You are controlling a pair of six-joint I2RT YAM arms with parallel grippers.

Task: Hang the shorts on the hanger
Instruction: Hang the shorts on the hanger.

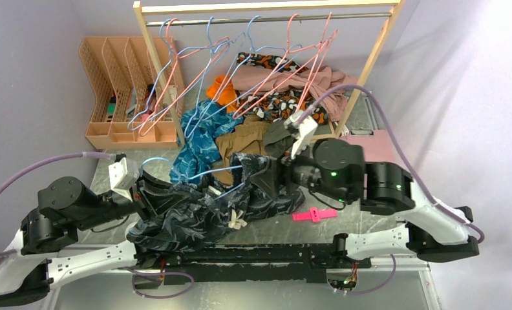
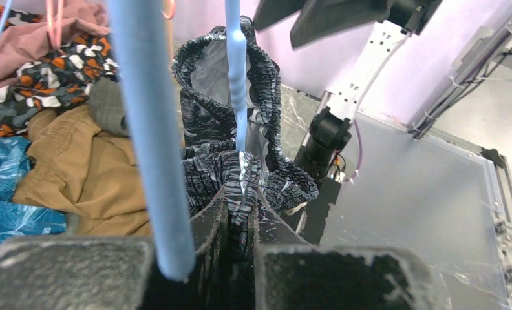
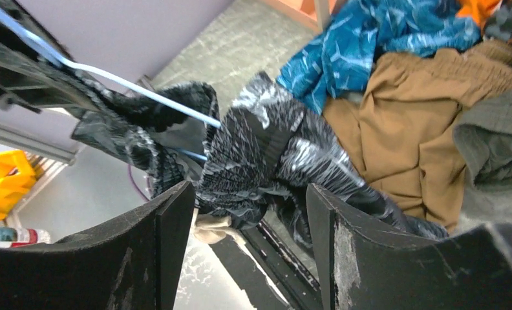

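Note:
The dark navy shorts [image 1: 202, 210] with pale leaf print are held bunched above the table between both arms, their white drawstring [image 1: 238, 218] at the front. A light-blue wire hanger [image 1: 205, 173] runs through the waistband. My left gripper [image 1: 151, 194] is shut on a fold of the shorts [image 2: 227, 110], pinched between its fingertips [image 2: 240, 194]; the hanger wire [image 2: 151, 129] passes just left of the jaws. My right gripper [image 1: 274, 173] is open at the shorts' right end. In the right wrist view the shorts [image 3: 260, 155] and hanger wire [image 3: 137, 90] sit just beyond the open gripper [image 3: 250, 226].
A wooden rack [image 1: 266, 8] with pink and blue hangers stands at the back. A teal garment [image 1: 198, 139], a brown garment [image 1: 244, 139] and other clothes lie behind the shorts. A pink clip [image 1: 313, 215] lies front right. An orange organiser [image 1: 121, 90] stands back left.

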